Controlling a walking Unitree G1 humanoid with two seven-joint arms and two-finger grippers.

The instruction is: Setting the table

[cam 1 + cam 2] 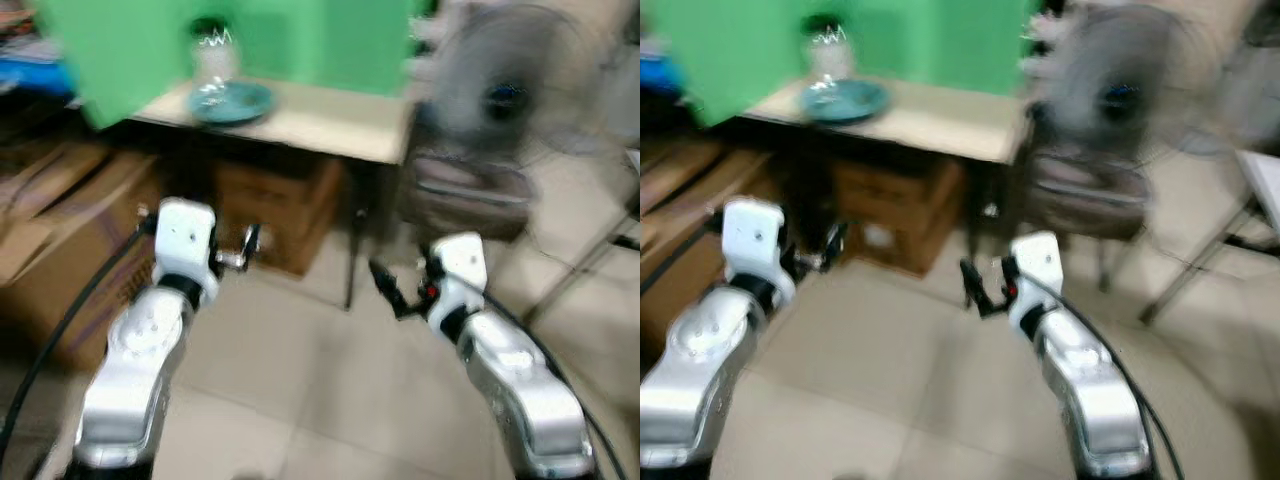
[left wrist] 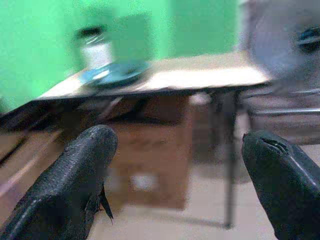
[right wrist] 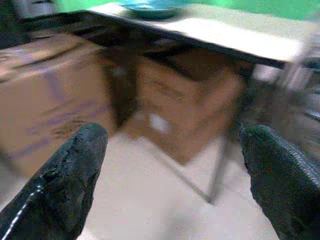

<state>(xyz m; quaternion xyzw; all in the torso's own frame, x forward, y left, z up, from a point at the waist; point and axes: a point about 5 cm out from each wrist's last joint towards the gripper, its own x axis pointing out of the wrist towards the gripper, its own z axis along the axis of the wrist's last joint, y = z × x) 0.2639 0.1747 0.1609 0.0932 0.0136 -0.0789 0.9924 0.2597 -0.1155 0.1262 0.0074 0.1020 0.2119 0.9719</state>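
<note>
A light wooden table (image 1: 330,122) stands ahead against a green backdrop. Near its left end lies a teal plate (image 1: 232,102), and a clear glass jar with a dark lid (image 1: 213,55) stands just behind the plate. Both silver arms are raised in front of me, well short of the table. My left gripper (image 2: 175,160) is open with nothing between its black fingers (image 2: 75,175); the plate (image 2: 115,74) lies beyond them. My right gripper (image 3: 172,165) is open too and holds nothing; its fingers (image 1: 390,290) point toward the table leg. All views are blurred.
A brown cardboard box (image 1: 275,215) sits under the table, and a larger one (image 1: 70,250) stands at the left. A floor fan (image 1: 505,95) and a dark chair (image 1: 465,190) stand to the right of the table. Beige tiled floor (image 1: 320,380) lies between me and the table.
</note>
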